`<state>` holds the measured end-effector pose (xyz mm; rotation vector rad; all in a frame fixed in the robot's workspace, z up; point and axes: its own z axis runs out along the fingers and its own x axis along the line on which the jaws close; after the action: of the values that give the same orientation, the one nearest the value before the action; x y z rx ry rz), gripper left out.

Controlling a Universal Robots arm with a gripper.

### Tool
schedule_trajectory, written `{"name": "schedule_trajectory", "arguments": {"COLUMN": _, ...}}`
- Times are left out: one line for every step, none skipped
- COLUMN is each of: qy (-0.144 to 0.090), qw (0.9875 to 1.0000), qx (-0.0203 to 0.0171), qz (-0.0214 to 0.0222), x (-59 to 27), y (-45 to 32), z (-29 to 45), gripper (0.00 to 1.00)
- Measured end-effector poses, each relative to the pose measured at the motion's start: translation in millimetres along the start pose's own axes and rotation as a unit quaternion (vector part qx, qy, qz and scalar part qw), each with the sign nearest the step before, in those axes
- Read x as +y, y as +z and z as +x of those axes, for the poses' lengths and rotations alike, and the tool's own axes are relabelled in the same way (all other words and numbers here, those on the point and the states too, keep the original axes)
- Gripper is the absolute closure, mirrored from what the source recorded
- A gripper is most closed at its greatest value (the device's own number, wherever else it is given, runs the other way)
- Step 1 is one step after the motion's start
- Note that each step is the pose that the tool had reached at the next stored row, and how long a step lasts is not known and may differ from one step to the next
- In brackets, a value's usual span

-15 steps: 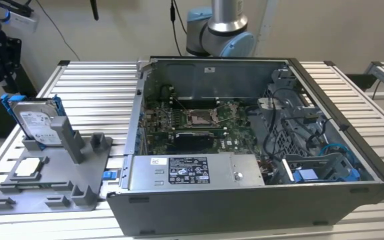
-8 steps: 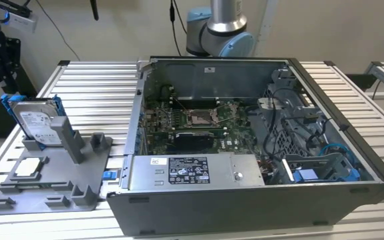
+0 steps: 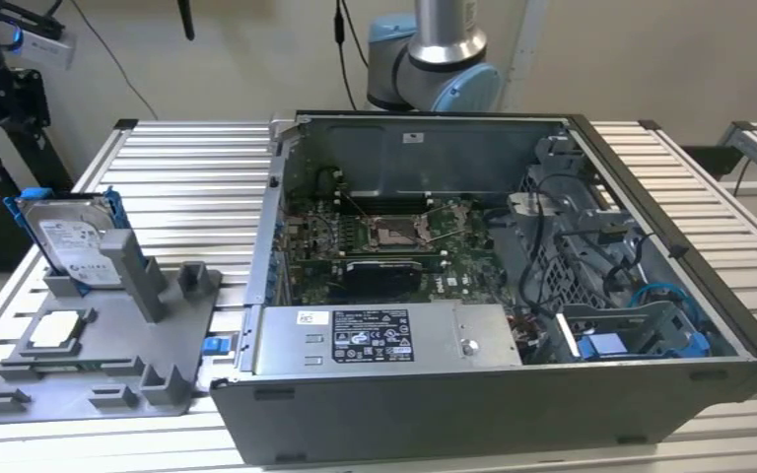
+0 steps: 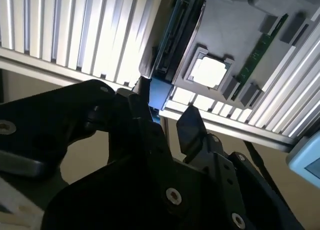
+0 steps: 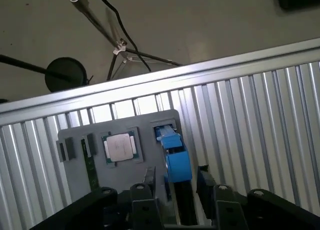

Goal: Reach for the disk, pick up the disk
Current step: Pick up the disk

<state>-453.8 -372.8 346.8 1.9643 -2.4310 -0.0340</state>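
The gripper (image 5: 176, 176) is open: in both wrist views its two black fingers (image 5: 149, 176) stand well apart, with nothing clamped between them. In the first wrist view the disk (image 5: 172, 157) shows edge-on, and its blue frame runs into the gap between the fingers; a finger lies to each side of it, and I cannot tell whether either one touches it. The second wrist view shows the gripper (image 4: 167, 108) from the other side, with the blue corner of the disk (image 4: 177, 40) just past the fingertips (image 4: 145, 90). In the exterior view the disk (image 3: 76, 241) stands on edge in a slot of the grey holder (image 3: 155, 365), at the exterior view's left, label outward, beside a grey post (image 3: 135, 271). A square silver chip (image 3: 56, 333) lies flat in a recess of the holder, near the disk, and a green memory stick (image 5: 90, 162) sits on edge on the chip's other side. The holder rests on the slatted table (image 3: 181, 168). An open computer case (image 3: 484, 394) stands beside it, and the arm (image 3: 438, 49) rises behind the case.
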Motion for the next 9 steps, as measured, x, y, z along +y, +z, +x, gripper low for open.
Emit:
{"name": "schedule_trajectory", "arguments": {"qy": -0.002, "qw": 1.0, "qx": 0.0, "qz": 0.0, "x": -0.3, "y": 0.1, "z": -0.1, "gripper": 0.0}}
{"name": "schedule_trajectory", "arguments": {"qy": -0.002, "qw": 1.0, "qx": 0.0001, "qz": 0.0, "x": -0.3, "y": 0.1, "z": 0.0, "gripper": 0.0}}
{"name": "schedule_trajectory", "arguments": {"qy": -0.002, "qw": 1.0, "qx": 0.0001, "qz": -0.0001, "x": -0.3, "y": 0.1, "z": 0.0, "gripper": 0.0}}
{"name": "schedule_trajectory", "arguments": {"qy": -0.002, "qw": 1.0, "qx": 0.0001, "qz": -0.0001, "x": -0.4, "y": 0.0, "z": 0.0, "gripper": 0.0}}
{"name": "schedule_trajectory", "arguments": {"qy": -0.002, "qw": 1.0, "qx": 0.0002, "qz": -0.0001, "x": -0.4, "y": 0.0, "z": 0.0, "gripper": 0.0}}
{"name": "schedule_trajectory", "arguments": {"qy": -0.002, "qw": 1.0, "qx": 0.0001, "qz": -0.0001, "x": -0.4, "y": 0.0, "z": -0.1, "gripper": 0.0}}
{"name": "schedule_trajectory", "arguments": {"qy": -0.002, "qw": 1.0, "qx": 0.0001, "qz": -0.0001, "x": -0.5, "y": 0.0, "z": 0.0, "gripper": 0.0}}
{"name": "schedule_trajectory", "arguments": {"qy": -0.002, "qw": 1.0, "qx": 0.0001, "qz": -0.0001, "x": -0.5, "y": 0.0, "z": 0.0, "gripper": 0.0}}
{"name": "schedule_trajectory", "arguments": {"qy": -0.002, "qw": 1.0, "qx": 0.0001, "qz": -0.0001, "x": -0.5, "y": 0.0, "z": 0.0, "gripper": 0.0}}
